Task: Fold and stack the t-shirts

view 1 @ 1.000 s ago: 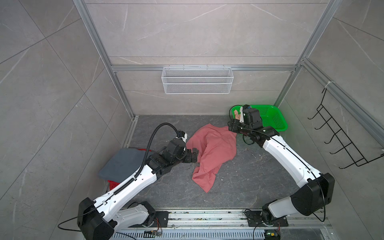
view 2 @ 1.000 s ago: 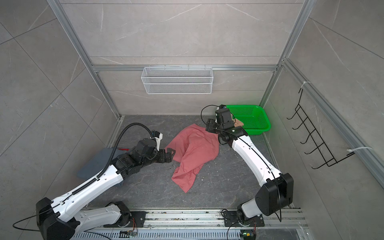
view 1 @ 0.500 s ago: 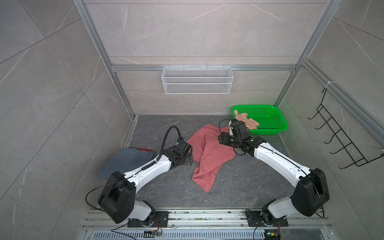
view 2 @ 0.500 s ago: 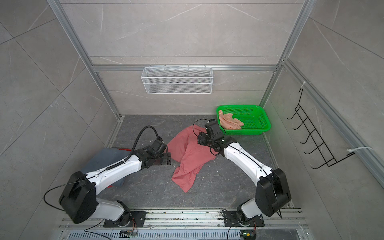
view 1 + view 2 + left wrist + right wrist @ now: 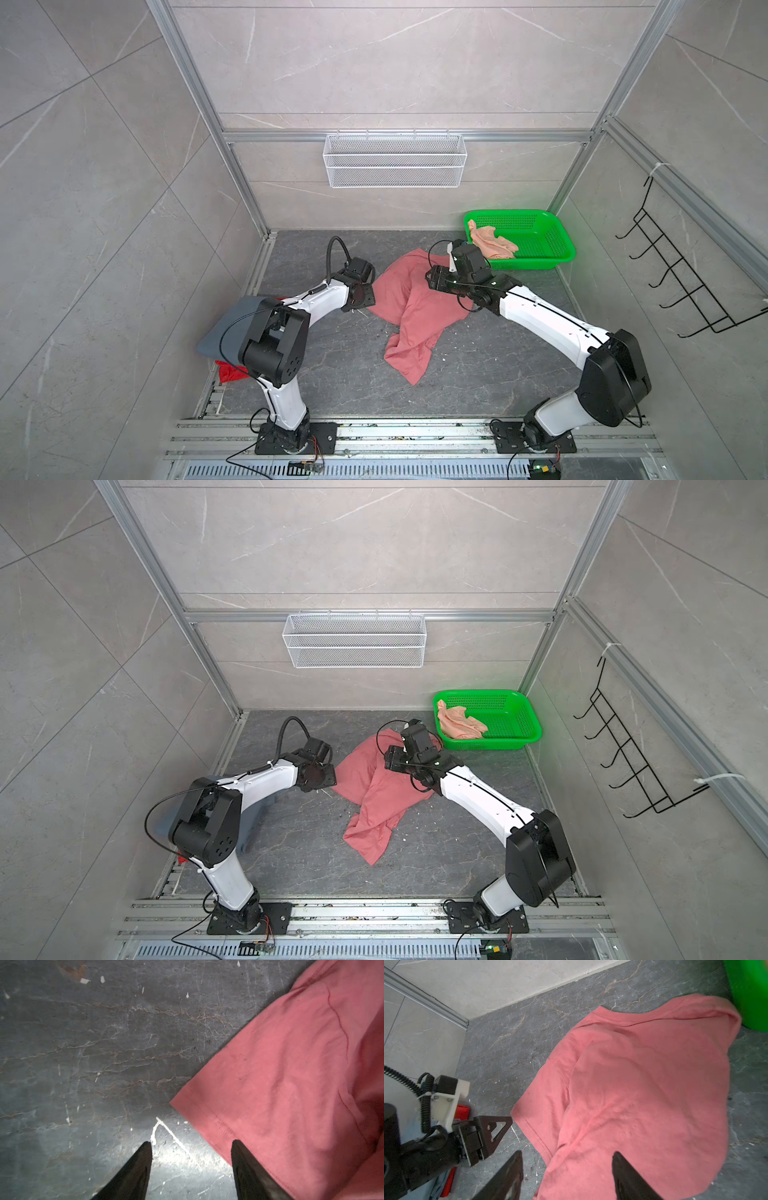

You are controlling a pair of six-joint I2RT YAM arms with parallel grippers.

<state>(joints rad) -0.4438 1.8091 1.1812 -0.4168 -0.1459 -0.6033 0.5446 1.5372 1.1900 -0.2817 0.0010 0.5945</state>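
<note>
Left pincer [image 5: 191,1142] spread, nothing pinched: one finger over bare worktop [image 5: 83,1064], other over hem of coral pink t-shirt [image 5: 291,1084]. Right pincer [image 5: 566,1152] also spread, above same shirt. Shirt crumpled mid-frame in both top views. Peach t-shirt [image 5: 492,245] in green basket [image 5: 540,262], right of centre. Grey-blue t-shirt [image 5: 224,328] on red t-shirt [image 5: 228,372], lower left.
</note>
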